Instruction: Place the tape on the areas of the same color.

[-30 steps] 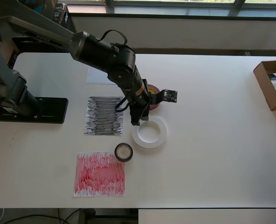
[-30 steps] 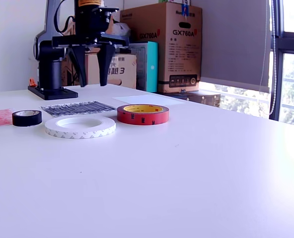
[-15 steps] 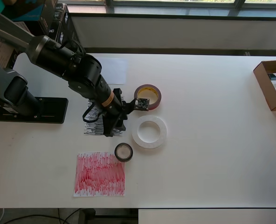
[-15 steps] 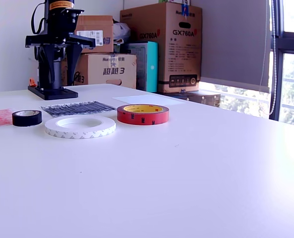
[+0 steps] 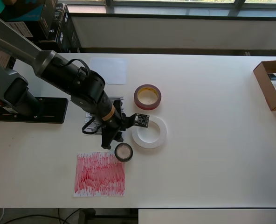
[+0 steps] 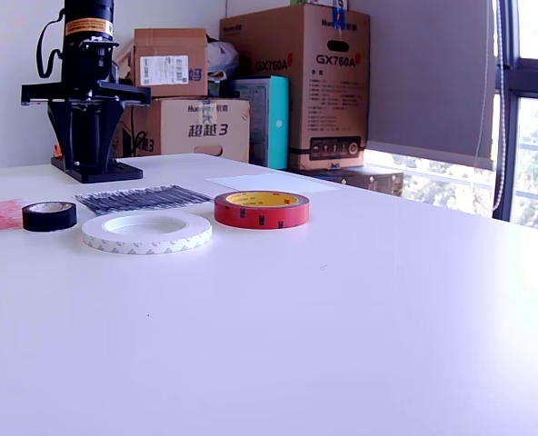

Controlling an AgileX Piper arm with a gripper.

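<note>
White worktop (image 5: 212, 140). The wide tape ring (image 5: 149, 132) is white; the mid-size roll (image 5: 148, 97) is dark red with a yellowish core; the small roll (image 5: 123, 152) is black. One sheet (image 5: 108, 71) is plain white, one (image 5: 100, 174) scribbled red, one (image 6: 144, 197) scribbled black. The arm (image 5: 68, 79) is black.

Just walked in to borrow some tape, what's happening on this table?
A single robot arm is sorting tape rolls onto matching coloured sheets. Its pincer hangs empty beside the small black tape roll. The wide white tape ring and dark red tape roll lie on the bare table. The black roll overlaps a corner of the red-scribbled sheet; nothing sits on the black-scribbled sheet or plain white sheet.
</note>
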